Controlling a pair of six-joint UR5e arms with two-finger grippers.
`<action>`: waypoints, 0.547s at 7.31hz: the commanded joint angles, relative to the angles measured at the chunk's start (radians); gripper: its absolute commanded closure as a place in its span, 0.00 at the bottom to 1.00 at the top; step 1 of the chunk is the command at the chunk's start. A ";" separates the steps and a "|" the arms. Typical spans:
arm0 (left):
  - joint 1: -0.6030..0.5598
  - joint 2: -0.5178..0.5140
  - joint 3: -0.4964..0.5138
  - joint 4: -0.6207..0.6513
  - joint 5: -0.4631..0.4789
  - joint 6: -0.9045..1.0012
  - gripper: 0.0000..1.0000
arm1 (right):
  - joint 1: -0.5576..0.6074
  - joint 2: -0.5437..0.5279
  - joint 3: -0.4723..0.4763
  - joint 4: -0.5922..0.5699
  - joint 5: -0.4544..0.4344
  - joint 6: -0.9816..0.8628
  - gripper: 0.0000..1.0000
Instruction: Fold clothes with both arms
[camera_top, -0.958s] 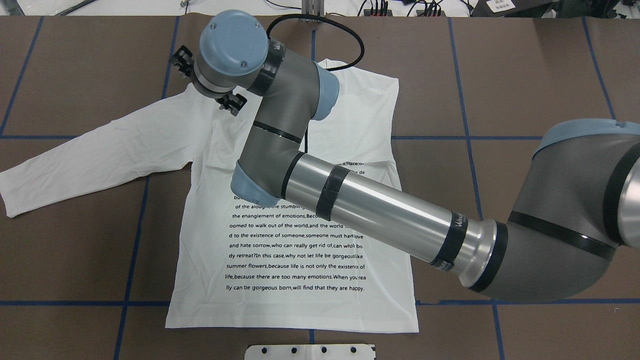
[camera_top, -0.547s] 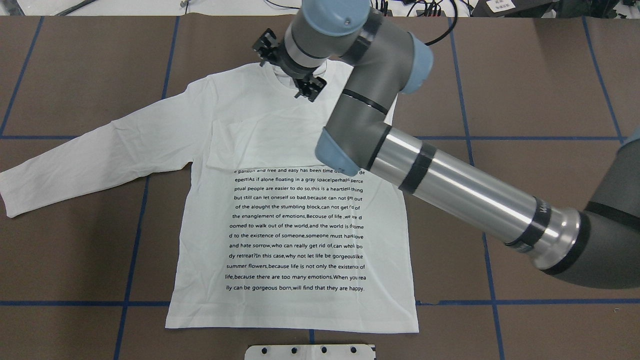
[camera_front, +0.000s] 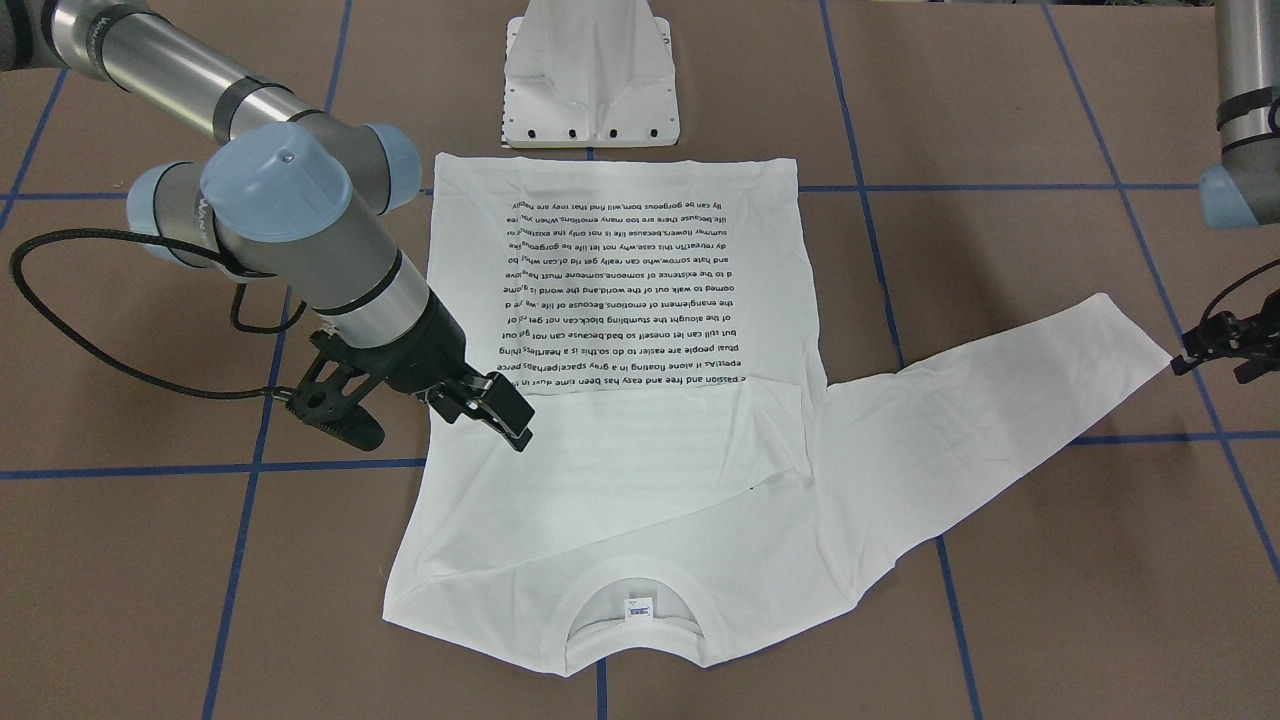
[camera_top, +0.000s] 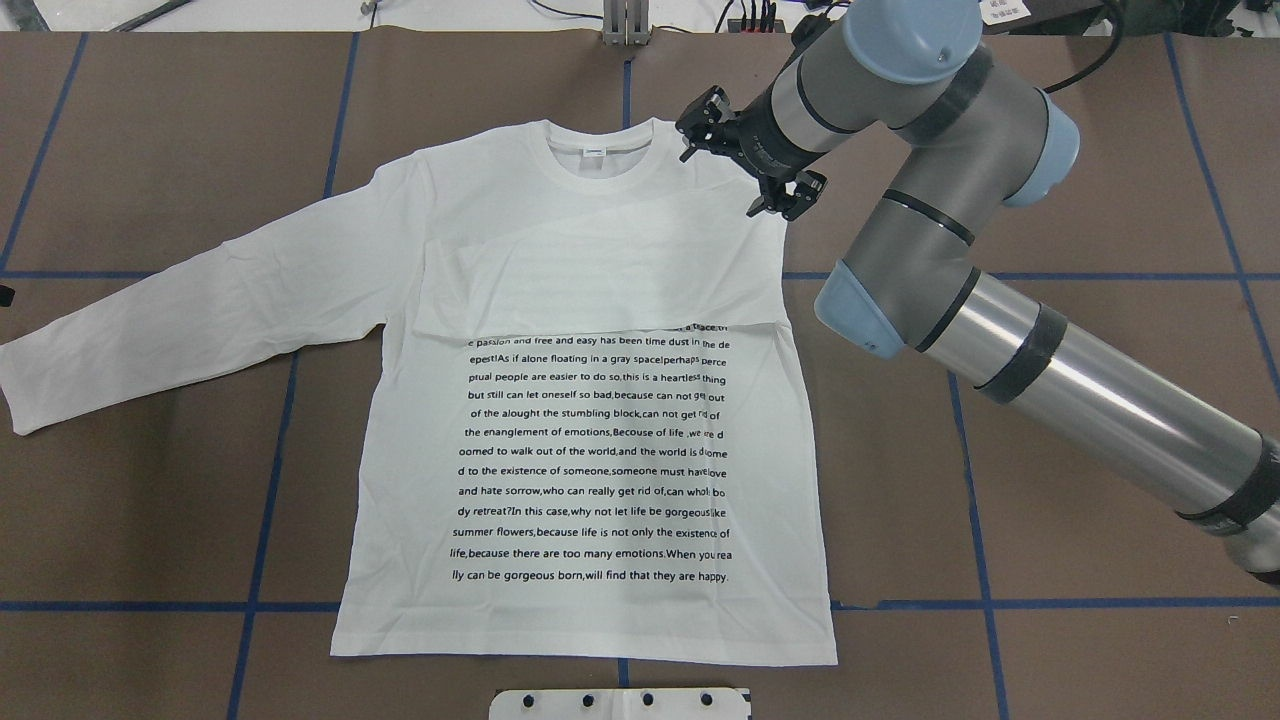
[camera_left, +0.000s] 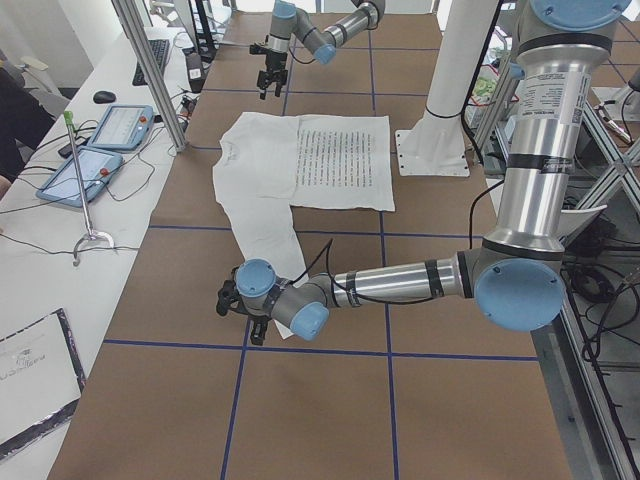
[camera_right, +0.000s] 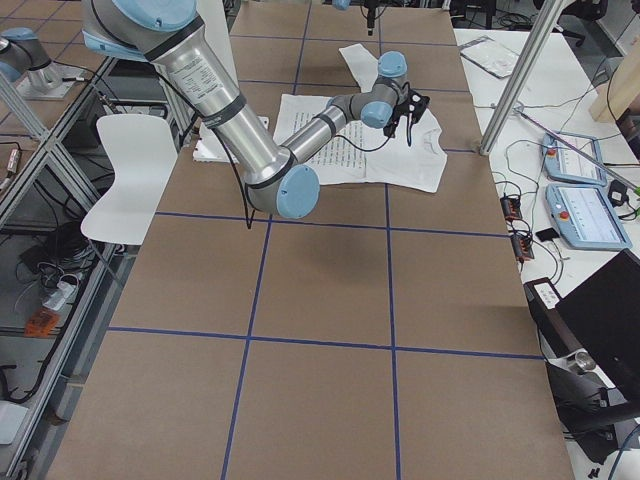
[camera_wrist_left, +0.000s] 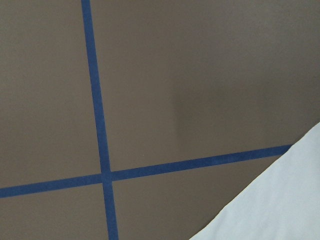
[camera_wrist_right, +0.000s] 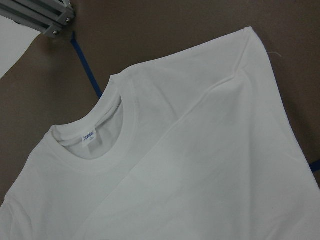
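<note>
The white long-sleeved T-shirt (camera_top: 600, 460) lies flat on the brown table, text side up and collar at the far side. One sleeve (camera_top: 600, 270) is folded across the chest. The other sleeve (camera_top: 200, 300) stretches out to the left. My right gripper (camera_top: 745, 165) hovers open and empty over the shirt's right shoulder; its wrist view shows the collar and neck label (camera_wrist_right: 89, 136). My left gripper (camera_front: 1225, 355) sits open just beyond the outstretched cuff (camera_front: 1130, 330), holding nothing. Its wrist view shows only table and a corner of sleeve (camera_wrist_left: 280, 205).
The white pedestal base (camera_top: 620, 703) stands just below the shirt's hem. Blue tape lines (camera_top: 260, 500) grid the brown table. An aluminium post (camera_top: 625, 20) rises behind the collar. Tablets (camera_left: 110, 125) and cables lie on the side bench.
My right arm has swung from the shirt's left shoulder, across the collar, to the right shoulder, with the gripper open throughout. The shirt has not moved.
</note>
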 joint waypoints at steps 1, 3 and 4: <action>0.025 0.012 0.013 -0.011 -0.043 -0.027 0.15 | 0.006 -0.017 0.010 0.001 0.009 -0.007 0.01; 0.040 0.021 0.021 -0.012 -0.041 -0.027 0.22 | 0.006 -0.017 0.013 0.001 0.008 -0.007 0.01; 0.042 0.022 0.025 -0.011 -0.038 -0.029 0.25 | 0.006 -0.017 0.015 0.001 0.006 -0.007 0.01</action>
